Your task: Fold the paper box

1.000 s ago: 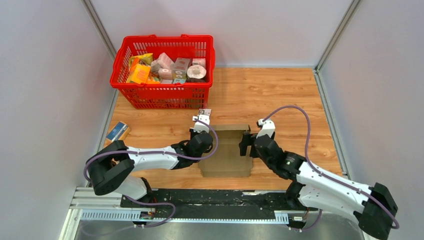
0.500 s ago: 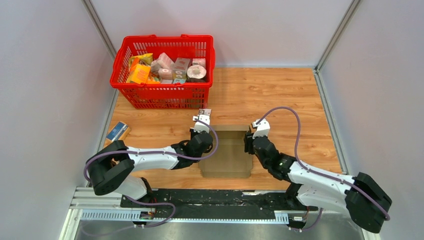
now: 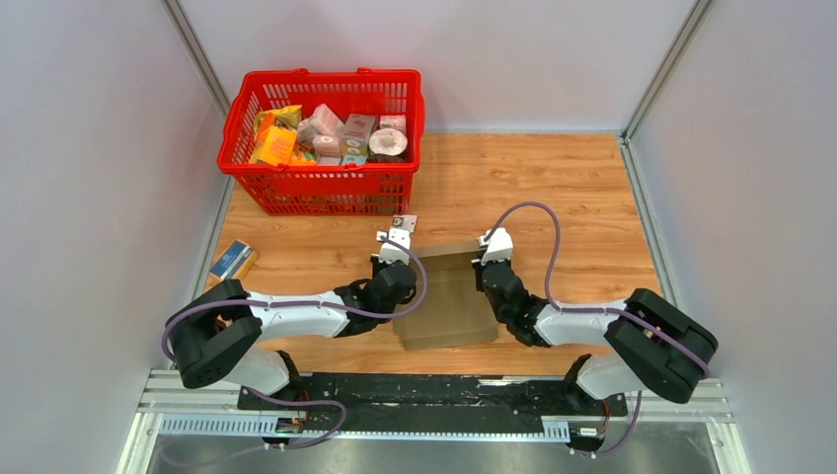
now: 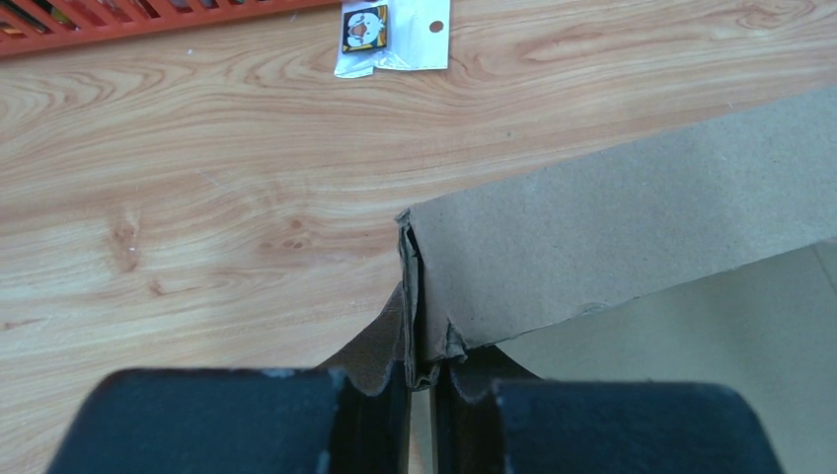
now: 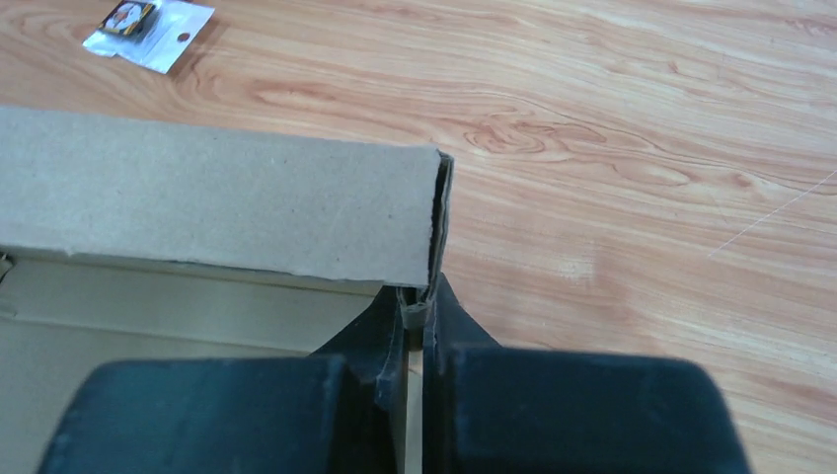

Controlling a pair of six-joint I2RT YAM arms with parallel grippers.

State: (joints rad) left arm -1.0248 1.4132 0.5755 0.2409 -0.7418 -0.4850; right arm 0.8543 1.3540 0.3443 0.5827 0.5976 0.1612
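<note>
Now, your left gripper (image 4: 422,380) is pinched tight on the left corner of the paper box (image 4: 612,237), and your right gripper (image 5: 415,341) is clamped on its right corner. The box lies between them on the desk (image 3: 563,188). Beyond the left gripper sits a small packet (image 4: 393,35), then the red basket (image 3: 321,190).

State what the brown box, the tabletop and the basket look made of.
Paper box: brown corrugated cardboard, matte; a layered edge shows at the corner. Tabletop: wood or wood-look laminate, light sheen, visible grain. Basket: red moulded plastic, probably, with a regular lattice wall.
</note>
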